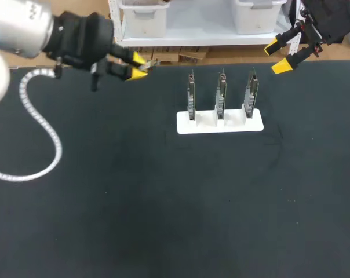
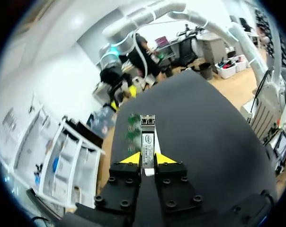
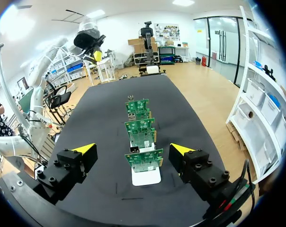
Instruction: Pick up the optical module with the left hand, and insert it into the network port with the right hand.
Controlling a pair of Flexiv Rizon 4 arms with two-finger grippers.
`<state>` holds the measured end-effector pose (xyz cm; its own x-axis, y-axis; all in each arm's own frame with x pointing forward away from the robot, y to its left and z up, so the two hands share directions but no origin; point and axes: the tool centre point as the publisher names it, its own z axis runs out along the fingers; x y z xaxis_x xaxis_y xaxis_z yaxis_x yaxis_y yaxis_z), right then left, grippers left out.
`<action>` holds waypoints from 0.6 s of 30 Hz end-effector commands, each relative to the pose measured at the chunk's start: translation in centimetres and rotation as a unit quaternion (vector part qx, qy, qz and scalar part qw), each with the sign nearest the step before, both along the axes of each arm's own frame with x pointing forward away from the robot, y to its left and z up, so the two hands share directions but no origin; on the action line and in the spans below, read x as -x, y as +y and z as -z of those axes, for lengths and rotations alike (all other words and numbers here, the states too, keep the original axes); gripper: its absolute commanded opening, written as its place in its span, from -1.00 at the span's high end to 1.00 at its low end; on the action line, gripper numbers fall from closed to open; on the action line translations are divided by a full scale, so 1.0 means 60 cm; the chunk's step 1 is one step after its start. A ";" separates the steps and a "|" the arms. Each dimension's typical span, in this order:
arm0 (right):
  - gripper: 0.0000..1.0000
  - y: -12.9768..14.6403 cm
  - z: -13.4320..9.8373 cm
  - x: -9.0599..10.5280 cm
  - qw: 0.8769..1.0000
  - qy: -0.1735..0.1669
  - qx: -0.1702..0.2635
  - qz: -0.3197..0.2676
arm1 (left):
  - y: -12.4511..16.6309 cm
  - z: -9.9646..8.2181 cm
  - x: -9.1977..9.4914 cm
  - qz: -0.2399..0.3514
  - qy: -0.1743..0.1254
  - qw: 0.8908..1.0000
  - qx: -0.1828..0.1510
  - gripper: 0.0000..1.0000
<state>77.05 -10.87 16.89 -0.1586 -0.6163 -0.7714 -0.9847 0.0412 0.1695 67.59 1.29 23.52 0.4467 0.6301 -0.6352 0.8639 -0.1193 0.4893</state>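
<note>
My left gripper (image 1: 138, 65) hangs over the table's far left part, shut on a small silver optical module (image 2: 147, 141) that sticks out ahead of its yellow fingertips (image 2: 129, 159). The module's tip (image 1: 147, 65) shows past the fingers in the head view. Three upright green circuit boards with network ports (image 1: 221, 94) stand in a white holder (image 1: 219, 123) right of centre; in the right wrist view the boards (image 3: 142, 130) line up ahead of my right gripper (image 3: 133, 152). That right gripper (image 1: 281, 55) is open, raised at the far right corner, with nothing between its fingers.
A white coiled cable (image 1: 38, 127) from my left arm hangs looped over the black table at the left. The dark tabletop (image 1: 163, 202) stretches in front of the white holder.
</note>
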 end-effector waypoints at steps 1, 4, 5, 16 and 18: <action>-1.00 0.000 0.000 0.002 1.000 -0.001 0.000 0.001 | -0.039 0.000 -0.058 0.037 0.009 0.999 0.033 1.00; -1.00 0.000 0.000 0.002 1.000 -0.001 0.000 0.001 | -0.057 -0.006 -0.069 0.048 0.010 0.997 0.056 1.00; -1.00 0.000 0.000 0.002 1.000 -0.001 0.000 0.001 | -0.063 -0.008 -0.073 0.051 0.013 0.997 0.062 1.00; -1.00 0.000 0.000 0.002 1.000 -0.001 0.000 0.001 | -0.078 0.009 -0.081 0.070 0.029 0.990 0.121 1.00; -1.00 0.000 0.000 0.002 1.000 -0.001 0.000 0.001 | -0.071 0.015 -0.075 0.062 0.031 0.991 0.111 1.00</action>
